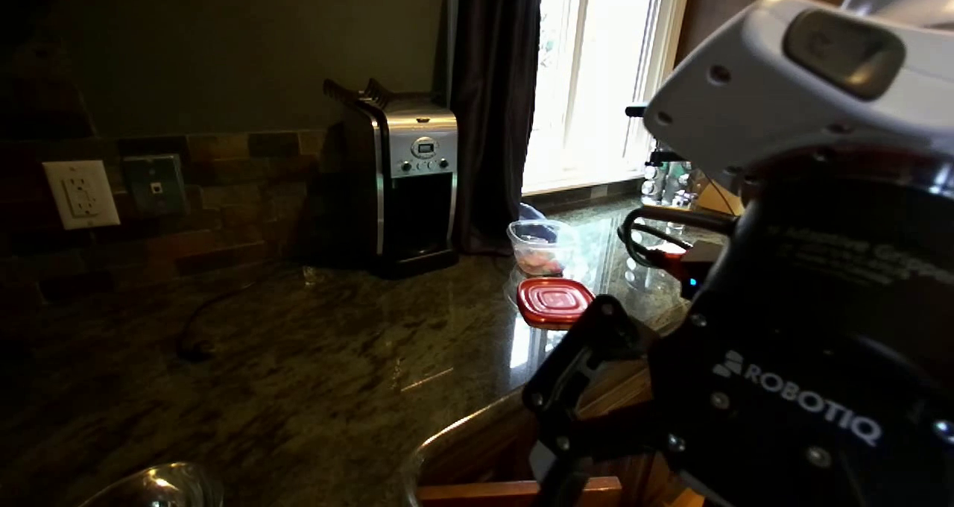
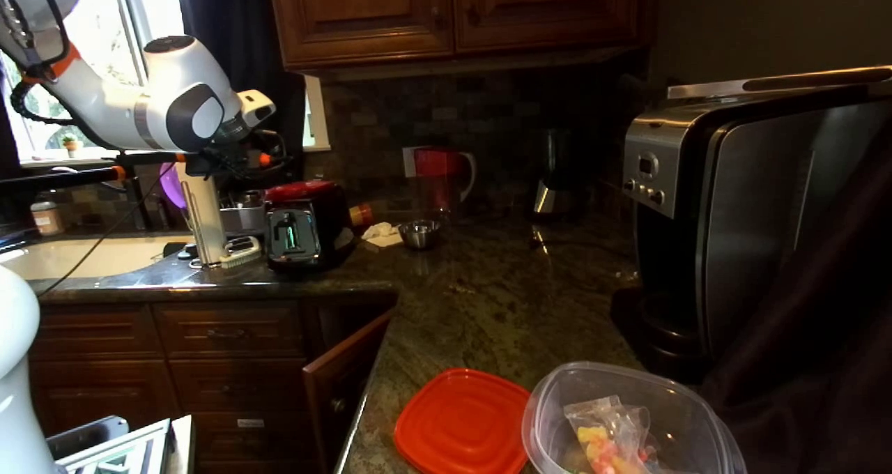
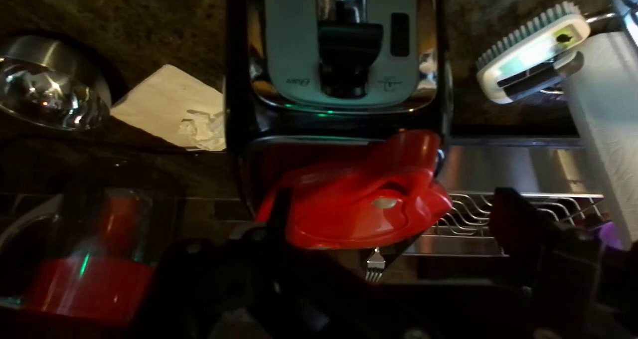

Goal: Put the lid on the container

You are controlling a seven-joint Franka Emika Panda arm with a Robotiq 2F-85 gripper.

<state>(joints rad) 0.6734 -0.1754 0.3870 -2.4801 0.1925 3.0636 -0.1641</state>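
Note:
The lid point(image 1: 555, 300) is glossy red and rounded-square. It lies flat on the counter beside the container and shows in both exterior views point(image 2: 465, 418). The container point(image 1: 535, 247) is a clear tub, uncovered, with small bags of colourful pieces inside; in an exterior view point(image 2: 679, 429) the bottom edge cuts it off. My gripper's fingers point(image 3: 391, 204) stand wide apart in the wrist view, with nothing between them. The gripper is above the toaster area, far from lid and container. Lid and container are out of the wrist view.
The toaster point(image 3: 344, 45) and a red plastic object point(image 3: 349, 204) lie below the gripper. A metal bowl point(image 3: 55, 84), napkin point(image 3: 169, 107), brush point(image 3: 533, 52) and wire rack point(image 3: 473, 212) are around. A coffee maker point(image 2: 759, 230) stands behind the container. A cabinet door point(image 2: 348, 369) hangs open.

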